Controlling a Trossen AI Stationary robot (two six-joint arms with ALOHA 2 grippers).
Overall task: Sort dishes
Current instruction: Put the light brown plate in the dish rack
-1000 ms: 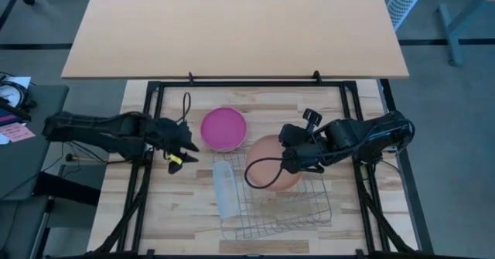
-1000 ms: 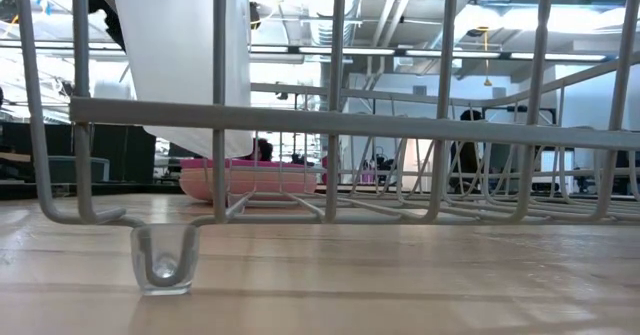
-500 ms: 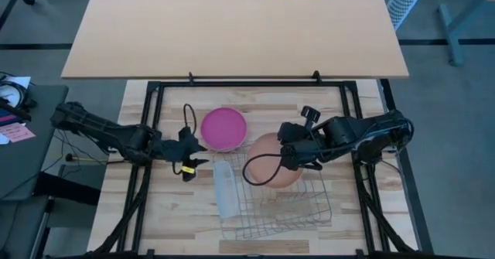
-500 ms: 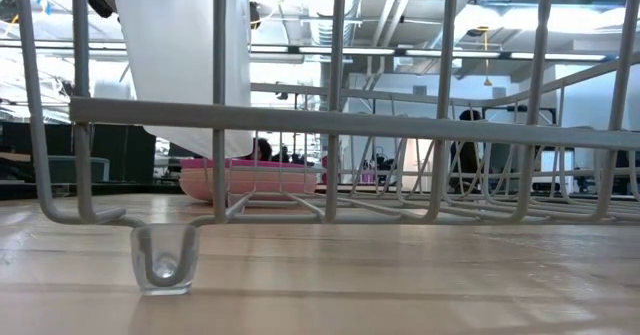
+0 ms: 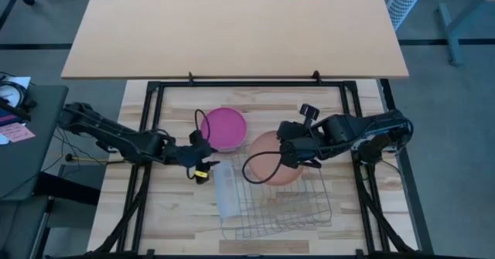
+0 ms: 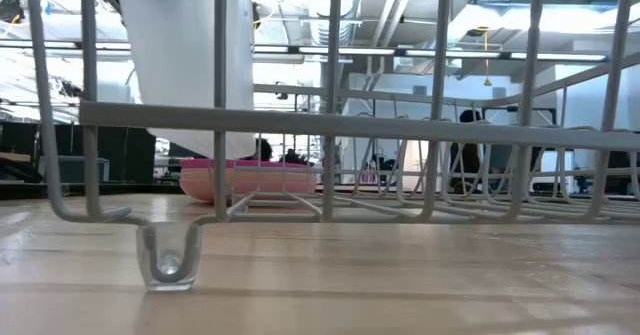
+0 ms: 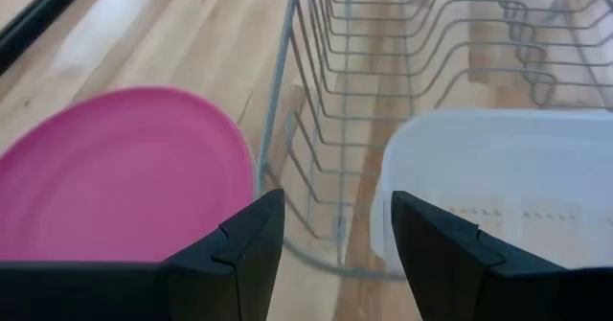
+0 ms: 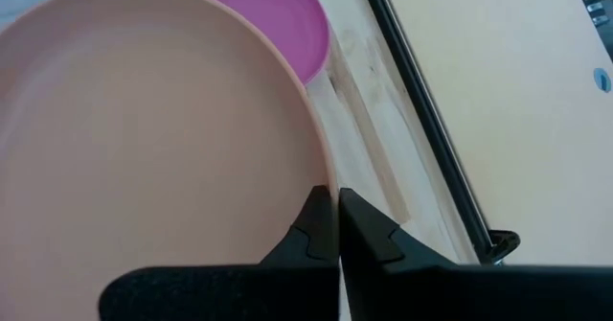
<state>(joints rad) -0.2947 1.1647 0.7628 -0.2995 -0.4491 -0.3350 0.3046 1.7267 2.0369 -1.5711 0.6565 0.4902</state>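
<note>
An orange-tan plate (image 5: 267,162) hangs over the far part of the silver wire rack (image 5: 282,209), with my right gripper (image 5: 292,157) shut on it. A magenta plate (image 5: 224,127) lies on the table left of it; in the low view it tops a pale pink plate (image 6: 250,182). My left gripper (image 5: 203,170) stands open between the magenta plate (image 7: 115,182) and the translucent white tray (image 7: 508,177), touching nothing. The tray stands at the rack's left side (image 5: 224,188). My right gripper pinches the orange-tan plate's rim (image 8: 321,182) between its two fingers, on the plate's right side. The fingers (image 8: 311,227) come slanting down from the table's right. Whether the plate touches the rack I cannot tell.
Black frame rails (image 5: 155,97) run round the wooden table top. A large tan desk (image 5: 232,27) stands beyond the far edge. Bare wood lies near the table's front left (image 5: 174,220).
My left gripper has moved toward the table's right and near edges and sunk lower, tipping further downward. It now sits between the magenta plate and the white tray, still open. My right gripper has kept its place with the orange-tan plate.
</note>
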